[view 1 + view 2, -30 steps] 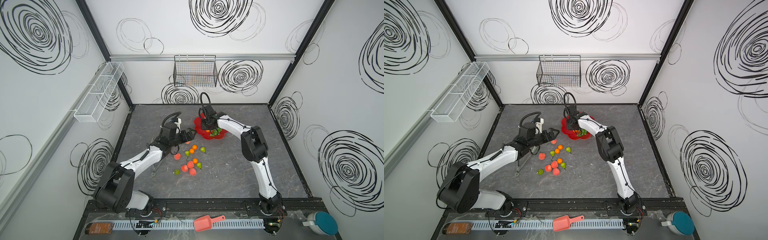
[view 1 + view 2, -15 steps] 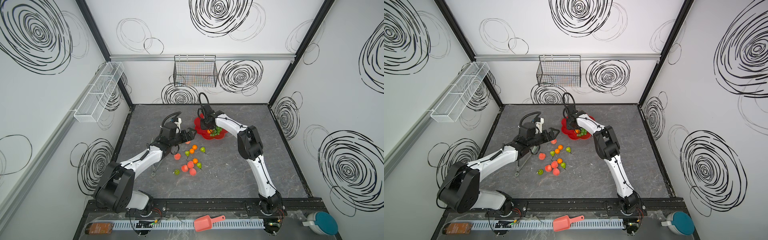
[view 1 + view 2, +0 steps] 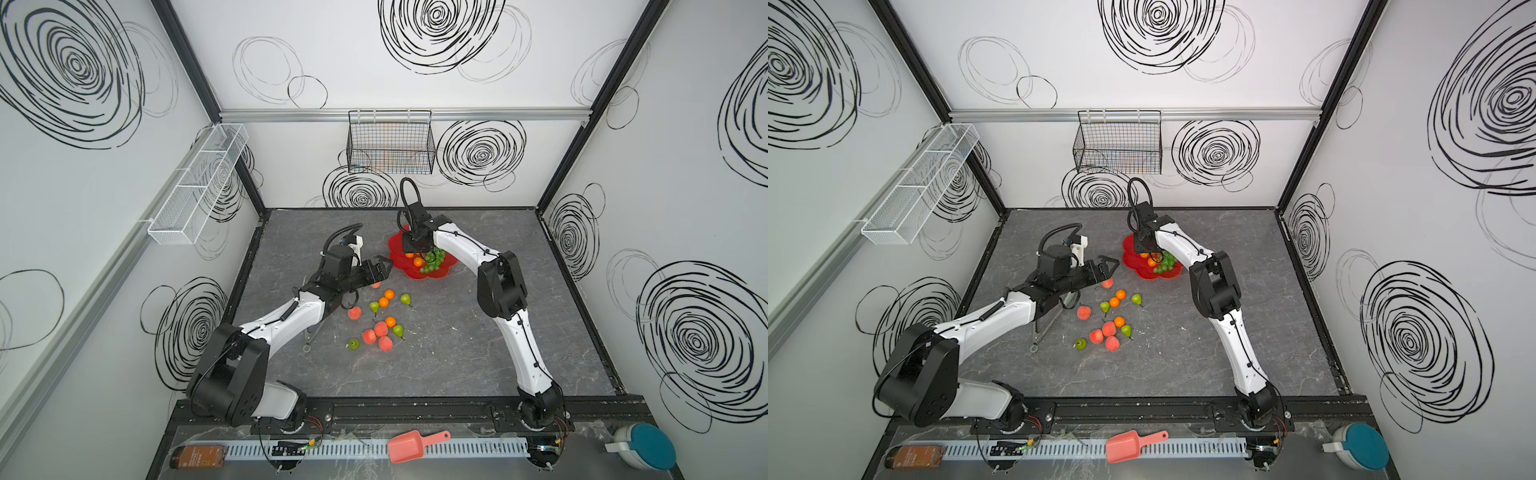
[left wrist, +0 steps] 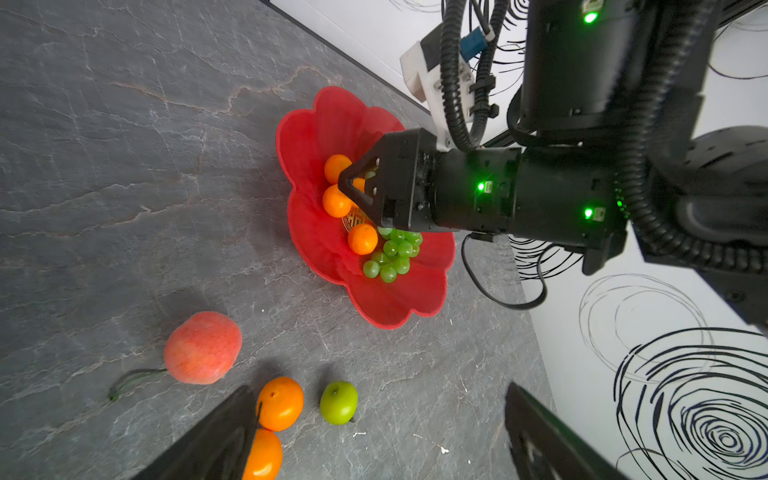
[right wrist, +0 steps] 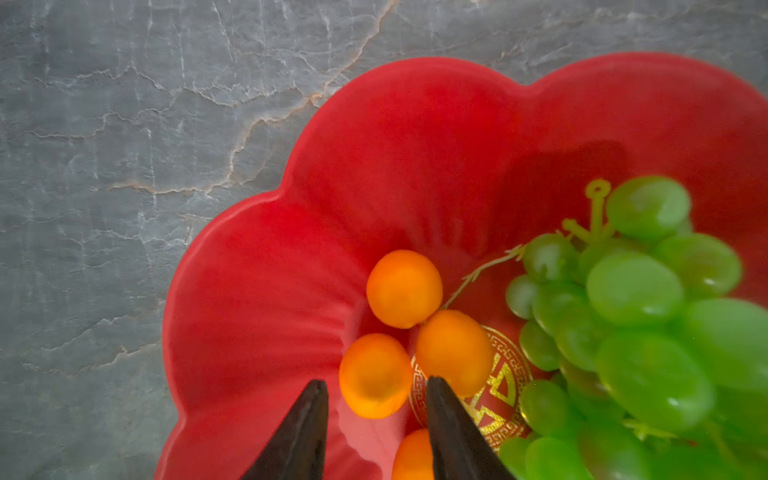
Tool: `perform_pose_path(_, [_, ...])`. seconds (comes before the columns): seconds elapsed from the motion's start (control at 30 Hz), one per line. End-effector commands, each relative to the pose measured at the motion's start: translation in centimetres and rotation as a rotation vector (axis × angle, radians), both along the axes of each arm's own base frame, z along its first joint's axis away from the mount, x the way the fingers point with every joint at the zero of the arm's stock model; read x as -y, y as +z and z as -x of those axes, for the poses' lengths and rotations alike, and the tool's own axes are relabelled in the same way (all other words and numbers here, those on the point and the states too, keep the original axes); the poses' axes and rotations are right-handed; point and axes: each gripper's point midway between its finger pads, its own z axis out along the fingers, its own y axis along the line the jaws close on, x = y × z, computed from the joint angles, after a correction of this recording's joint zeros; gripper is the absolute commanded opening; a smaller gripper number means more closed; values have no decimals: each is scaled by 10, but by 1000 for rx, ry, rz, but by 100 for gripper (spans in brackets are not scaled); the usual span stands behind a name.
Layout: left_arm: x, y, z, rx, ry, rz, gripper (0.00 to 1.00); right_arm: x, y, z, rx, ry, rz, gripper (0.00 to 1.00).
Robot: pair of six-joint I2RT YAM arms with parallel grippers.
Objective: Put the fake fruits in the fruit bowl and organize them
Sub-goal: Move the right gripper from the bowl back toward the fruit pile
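The red flower-shaped fruit bowl stands at the back middle of the table. It holds several oranges and the green grapes. My right gripper reaches into the bowl, open. One orange lies just past its tips, free of both fingers. My left gripper hangs wide open and empty above the table, left of the bowl. A peach, an orange and a pear lie below it.
More peaches, oranges and pears lie scattered in the table's middle. Metal tongs lie under the left arm. A black wire basket hangs on the back wall. A pink scoop sits at the front.
The right gripper's jaws have spread apart over the bowl, and its arm has shifted slightly. The left arm has stayed in place.
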Motion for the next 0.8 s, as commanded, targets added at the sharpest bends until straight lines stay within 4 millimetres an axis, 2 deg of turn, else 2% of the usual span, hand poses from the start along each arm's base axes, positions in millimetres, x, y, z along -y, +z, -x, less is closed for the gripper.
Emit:
perform_pose_path(0.0, [-1, 24, 6, 75, -14, 3, 96, 4, 38, 3, 37, 2, 0, 43])
perform_pose_path(0.17, [-4, 34, 22, 93, -11, 3, 96, -4, 73, 22, 85, 30, -21, 43])
perform_pose_path(0.27, [-7, 36, 36, 97, -10, -1, 96, -14, 90, 43, 110, 63, -37, 42])
perform_pose_path(0.37, [-13, 36, 51, 94, -6, -10, 96, -23, 97, 69, 125, 103, -42, 42])
perform_pose_path(0.6, [-30, 30, 87, 83, 4, -35, 96, -41, 98, 135, 136, 211, -59, 41])
perform_pose_path(0.77, [-40, 18, 113, 47, -15, -90, 96, -46, 84, 174, 92, 263, -71, 42])
